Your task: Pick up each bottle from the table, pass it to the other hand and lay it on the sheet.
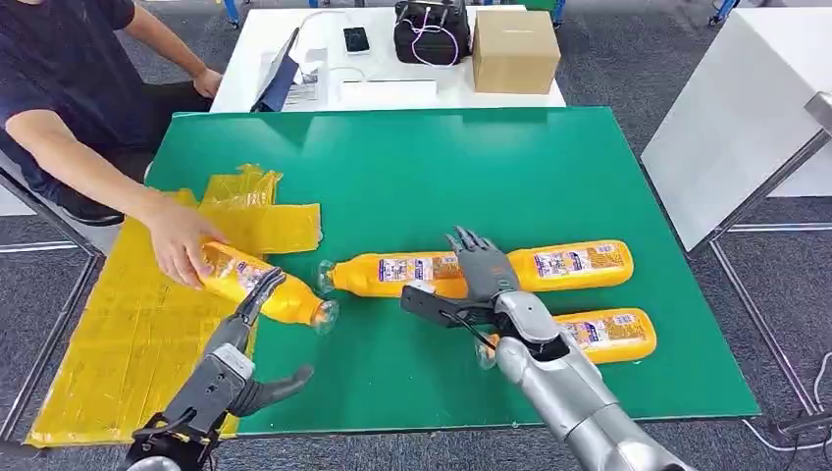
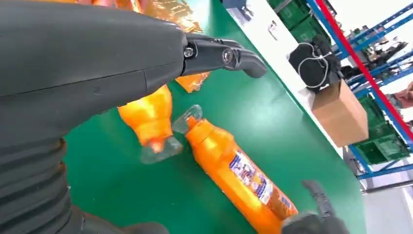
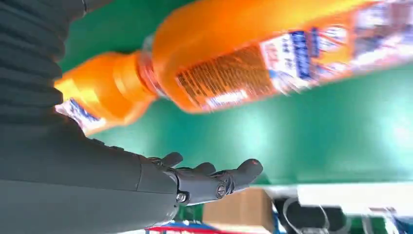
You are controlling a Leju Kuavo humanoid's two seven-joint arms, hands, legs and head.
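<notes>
Several orange bottles lie on the green table. A person's hand rests on one bottle at the edge of the yellow sheet. My left hand is open just in front of that bottle, fingers stretched out toward it. A second bottle lies mid-table with its cap toward the sheet, also seen from my left wrist. My right hand hovers open, fingers spread, between it and a third bottle. A fourth bottle lies beside my right forearm.
A person sits at the far left, arm reaching over the sheet. Behind the green table is a white table with a cardboard box, a black bag and a phone. Another white table stands at the right.
</notes>
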